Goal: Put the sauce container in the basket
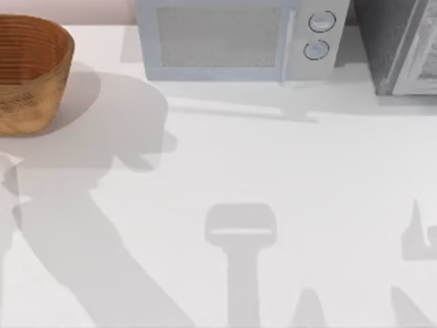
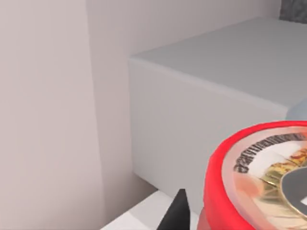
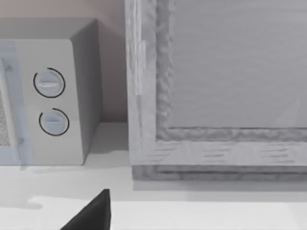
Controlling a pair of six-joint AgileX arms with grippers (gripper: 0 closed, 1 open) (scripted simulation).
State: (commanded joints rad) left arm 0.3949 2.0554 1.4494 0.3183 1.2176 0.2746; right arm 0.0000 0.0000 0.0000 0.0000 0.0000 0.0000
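Baskets: one; the basket (image 1: 31,72), woven wicker, ribbed orange-brown inside, stands at the far left of the table (image 1: 273,178) in the top view, cut by the picture's left edge. Nothing can be seen lying in the visible part of it.
Sauce containers: one; the sauce container (image 2: 259,179), red with a red-rimmed pale round top, sits very close to the left wrist camera.
Writing: a ring of dark print runs round the container's top, with a yellowish picture inside it; too blurred to read.
Microwaves: one; the microwave (image 1: 235,39), pale grey, stands at the back of the table right of the basket, with two round dials (image 1: 321,22) one above the other on its right side. The left wrist view shows its plain grey side beyond the container.
Cabinets: one; a grey framed cabinet (image 1: 403,48) at the far right, just beside the microwave.
Left gripper: one dark fingertip (image 2: 175,213) shows beside the container; touching or apart cannot be told, nor how the fingers stand.
Right gripper: one dark fingertip (image 3: 93,213) shows low over the table, facing the microwave and cabinet; finger state cannot be told.
Obstructions: arm shadows fall across the bare tabletop.
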